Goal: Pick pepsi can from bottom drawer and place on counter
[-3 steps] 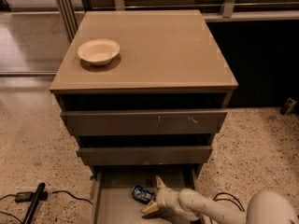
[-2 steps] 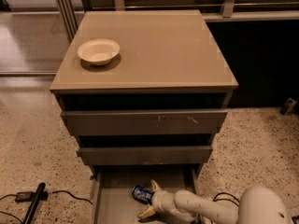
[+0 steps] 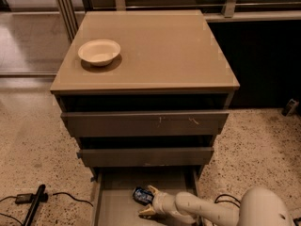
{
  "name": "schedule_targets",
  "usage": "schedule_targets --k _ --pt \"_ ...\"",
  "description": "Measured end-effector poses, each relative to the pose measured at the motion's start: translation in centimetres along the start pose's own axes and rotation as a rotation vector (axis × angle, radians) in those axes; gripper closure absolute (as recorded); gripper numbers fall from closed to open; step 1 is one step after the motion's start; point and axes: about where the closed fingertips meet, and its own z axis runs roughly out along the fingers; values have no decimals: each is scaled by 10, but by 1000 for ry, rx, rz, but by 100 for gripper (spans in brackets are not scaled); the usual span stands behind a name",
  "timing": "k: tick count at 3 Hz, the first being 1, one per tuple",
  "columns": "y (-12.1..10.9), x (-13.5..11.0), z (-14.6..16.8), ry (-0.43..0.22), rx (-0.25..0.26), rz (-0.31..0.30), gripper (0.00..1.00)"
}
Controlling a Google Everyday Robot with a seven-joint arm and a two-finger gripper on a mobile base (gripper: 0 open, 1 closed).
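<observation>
The pepsi can [image 3: 140, 195], dark blue with light markings, lies on its side on the grey floor of the open bottom drawer [image 3: 113, 206]. My gripper [image 3: 148, 202] reaches into the drawer from the right on a white arm and sits right at the can. It is open, with one fingertip [image 3: 152, 190] just behind the can and the other [image 3: 145, 213] in front of it. The can's right end lies at the mouth of the fingers. The tan counter [image 3: 160, 46] is the cabinet's top, well above the drawer.
A white bowl [image 3: 99, 52] stands on the counter's left part. Two grey drawer fronts [image 3: 143, 124] overhang the bottom drawer. A black tool and cable [image 3: 33, 204] lie on the speckled floor at the left. My white arm [image 3: 263, 211] is at the lower right.
My gripper has slid a little to the left along the drawer floor, closer onto the can. The can has not moved.
</observation>
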Motion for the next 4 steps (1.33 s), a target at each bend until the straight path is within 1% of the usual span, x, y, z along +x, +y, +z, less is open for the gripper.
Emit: schedule_targets --k 3,4 --pt "0 0 0 0 0 0 96" --pt "0 -1 -1 -3 -2 0 100"
